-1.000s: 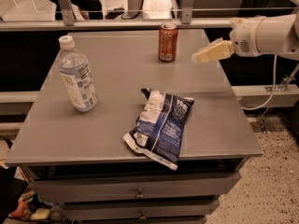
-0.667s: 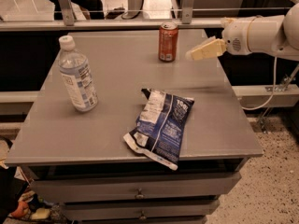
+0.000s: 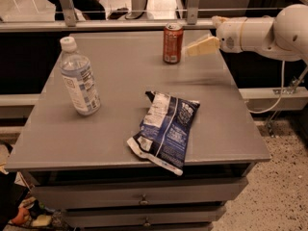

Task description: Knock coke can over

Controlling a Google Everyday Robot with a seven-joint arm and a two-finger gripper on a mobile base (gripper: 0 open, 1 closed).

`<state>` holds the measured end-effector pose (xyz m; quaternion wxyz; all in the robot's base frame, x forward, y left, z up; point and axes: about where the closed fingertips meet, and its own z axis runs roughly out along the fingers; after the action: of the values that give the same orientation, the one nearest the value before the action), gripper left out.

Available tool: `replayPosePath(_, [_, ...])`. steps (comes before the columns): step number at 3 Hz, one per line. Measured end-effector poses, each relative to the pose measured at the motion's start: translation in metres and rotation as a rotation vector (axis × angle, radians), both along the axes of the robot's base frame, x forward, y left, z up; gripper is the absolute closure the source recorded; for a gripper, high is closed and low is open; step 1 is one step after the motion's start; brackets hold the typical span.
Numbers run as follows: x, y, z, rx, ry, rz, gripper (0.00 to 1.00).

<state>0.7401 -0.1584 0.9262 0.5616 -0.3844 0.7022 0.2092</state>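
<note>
The coke can (image 3: 172, 43), red-orange with a silver top rim, stands upright near the far edge of the grey table (image 3: 120, 129). My gripper (image 3: 195, 48) comes in from the right on a white arm (image 3: 260, 32). Its pale fingers point left, and their tip is just to the right of the can, close to it at about mid-height. I cannot tell whether it touches the can.
A clear water bottle (image 3: 79, 78) with a white cap stands at the left of the table. A blue and white chip bag (image 3: 166, 129) lies flat near the front middle. A metal railing (image 3: 144, 25) runs behind the table. Drawers are below the tabletop.
The gripper has moved left toward the coke can, closing the gap. The can still stands upright in the same place.
</note>
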Motion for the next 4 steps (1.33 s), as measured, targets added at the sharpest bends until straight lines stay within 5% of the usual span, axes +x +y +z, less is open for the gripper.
replayPosePath(4, [0.048,0.037,-0.036,0.211,-0.041,0.079,0.00])
